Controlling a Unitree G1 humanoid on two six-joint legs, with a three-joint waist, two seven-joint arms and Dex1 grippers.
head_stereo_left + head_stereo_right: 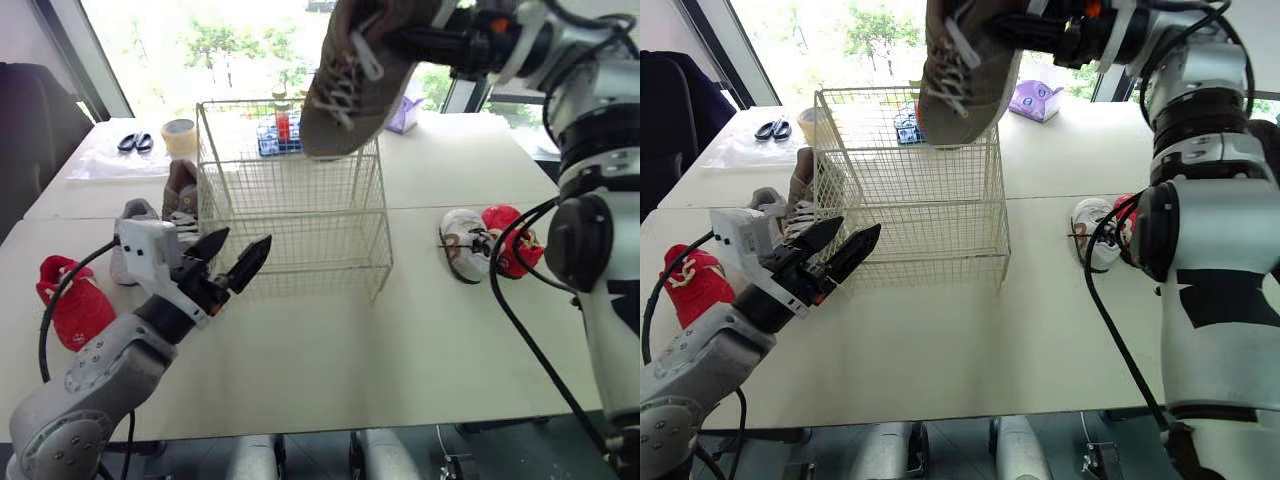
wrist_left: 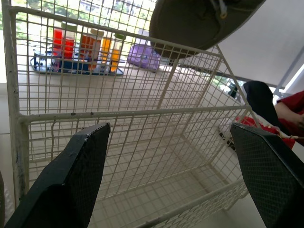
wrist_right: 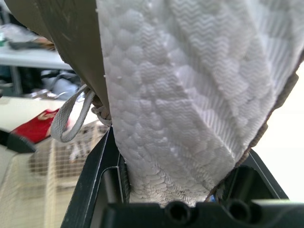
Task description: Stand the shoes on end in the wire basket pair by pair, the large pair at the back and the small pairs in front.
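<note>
The empty wire basket [image 1: 290,215] stands mid-table. Above its back right corner hangs a large grey-brown shoe [image 1: 345,90], toe down and tilted, laces facing me. My right gripper [image 1: 405,40] is shut on its heel end, and the white sole [image 3: 190,95] sits between the fingers. My left gripper [image 1: 235,258] is open and holds nothing, just in front of the basket's left front corner. The other large shoe [image 1: 180,190] and a small grey-white shoe [image 1: 133,215] lie left of the basket. A small red shoe [image 1: 72,300] lies further left. Another small white shoe [image 1: 462,243] and red shoe [image 1: 508,240] lie to the right.
Behind the basket are a blue rack of bottles [image 1: 277,132], a purple box [image 1: 405,115], a roll of tape [image 1: 180,135] and a dark pair of scissors or glasses [image 1: 135,142]. The table's front half [image 1: 330,350] is bare.
</note>
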